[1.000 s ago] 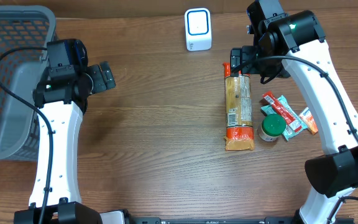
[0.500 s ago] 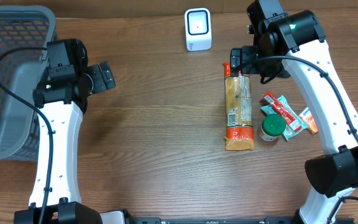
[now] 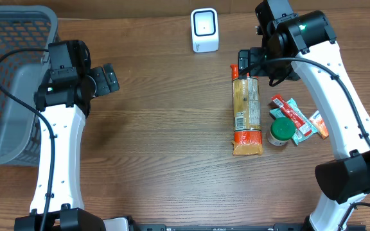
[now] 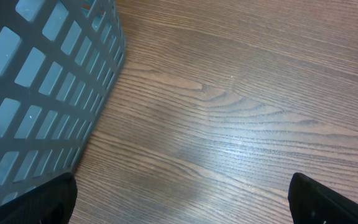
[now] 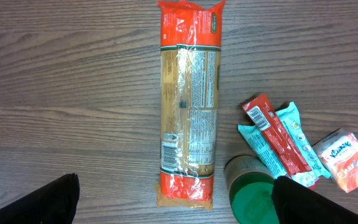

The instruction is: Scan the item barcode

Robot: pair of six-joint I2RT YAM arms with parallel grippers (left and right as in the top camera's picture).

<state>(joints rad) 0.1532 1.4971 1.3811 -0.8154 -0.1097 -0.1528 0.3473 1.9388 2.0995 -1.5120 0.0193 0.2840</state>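
Observation:
A long clear pasta package (image 3: 246, 115) with red-orange ends lies lengthwise on the wood table. My right gripper (image 3: 244, 63) hangs open above its far end without touching it. In the right wrist view the package (image 5: 188, 106) runs down the middle. The right gripper (image 5: 176, 202) stands wide, and its dark fingertips (image 5: 48, 199) sit at the bottom corners with nothing gripped. A white scanner (image 3: 205, 30) with a lit screen stands at the far edge. My left gripper (image 3: 108, 80) is open over bare wood; in the left wrist view the left gripper (image 4: 182, 202) holds nothing.
A green-lidded jar (image 3: 281, 131) stands right of the package's near end, beside red and teal sachets (image 3: 294, 115). The right wrist view shows the jar (image 5: 253, 193) and sachets (image 5: 278, 137) too. A grey mesh basket (image 3: 11, 77) fills the far left, its wall (image 4: 36, 81) close to the left gripper.

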